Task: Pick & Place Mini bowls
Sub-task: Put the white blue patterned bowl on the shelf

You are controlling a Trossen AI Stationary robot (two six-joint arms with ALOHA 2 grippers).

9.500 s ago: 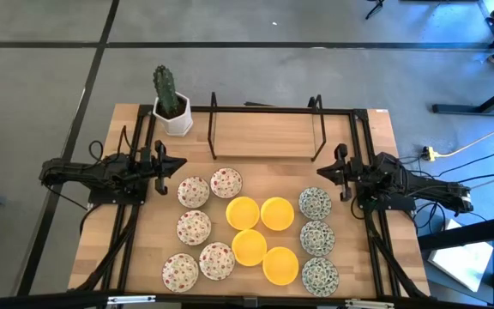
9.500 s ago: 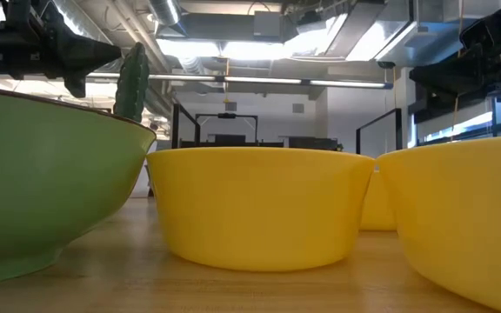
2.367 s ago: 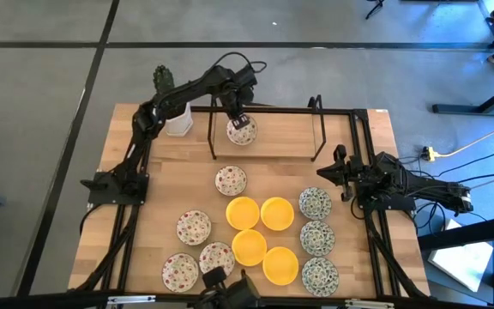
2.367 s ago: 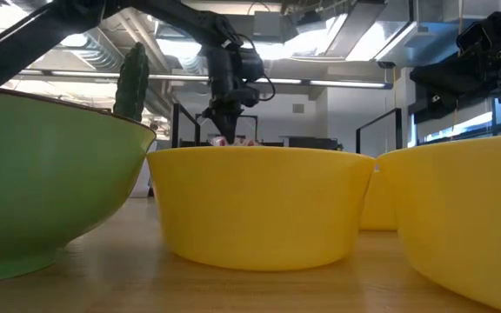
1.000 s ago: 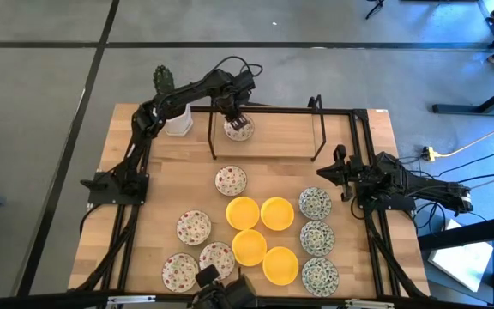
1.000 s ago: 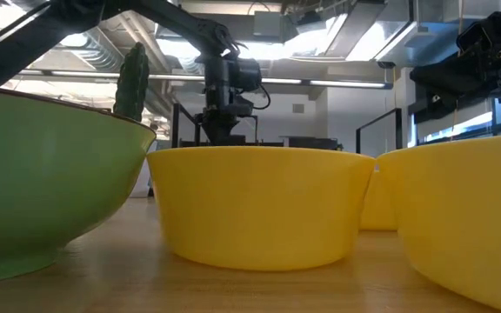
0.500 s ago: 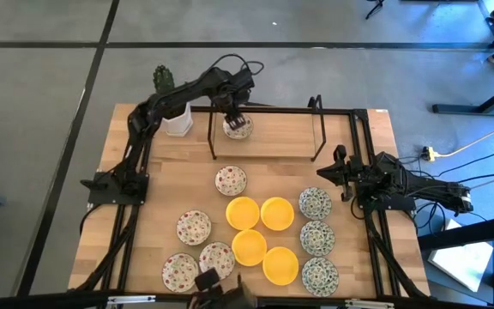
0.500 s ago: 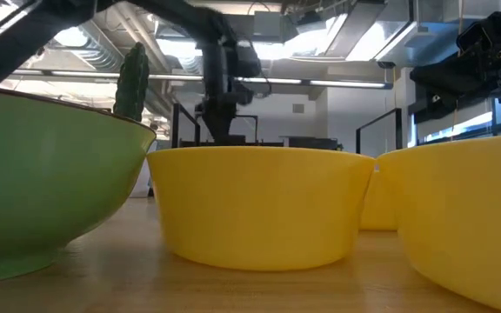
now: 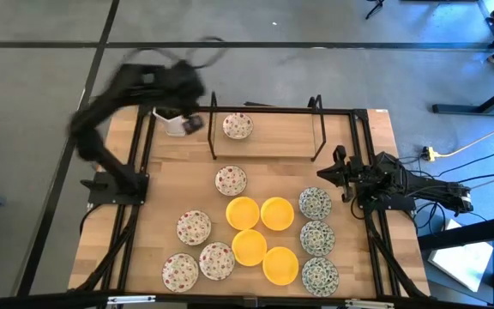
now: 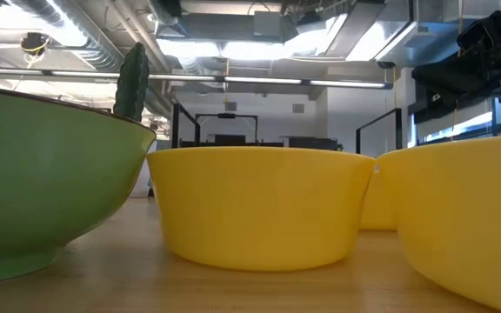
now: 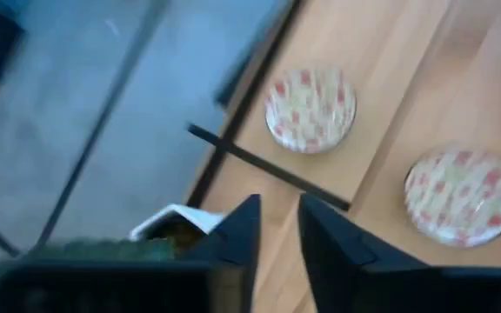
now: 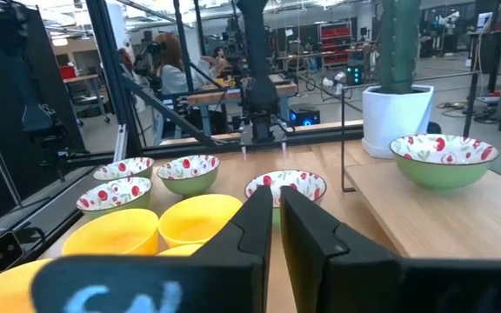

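Observation:
One red-speckled mini bowl (image 9: 237,126) rests on its base on the raised wooden shelf (image 9: 273,137) at the table's far side, also in the left wrist view (image 11: 310,110). On the table stand more red-speckled bowls (image 9: 230,180), several yellow ones (image 9: 243,212) and three blue-green ones (image 9: 316,238). My left gripper (image 9: 191,123), blurred, hangs high beside the cactus pot (image 11: 168,228), left of the shelf; its fingers (image 11: 277,202) stand a narrow gap apart with nothing between them. My right gripper (image 9: 324,174) waits at the table's right, shut (image 12: 276,198).
Black upright frames (image 9: 212,124) stand at both ends of the shelf. The white cactus pot (image 9: 171,123) is at the far left corner. In the low view a yellow bowl (image 10: 259,204) and a green-sided bowl (image 10: 42,174) fill the foreground. A person (image 12: 172,61) is beyond the table.
My left gripper has let go of the red-speckled bowl, which stays on the shelf. It has risen quickly and swung toward the table's left edge, to above the cactus pot, tipping its fingers less steeply downward.

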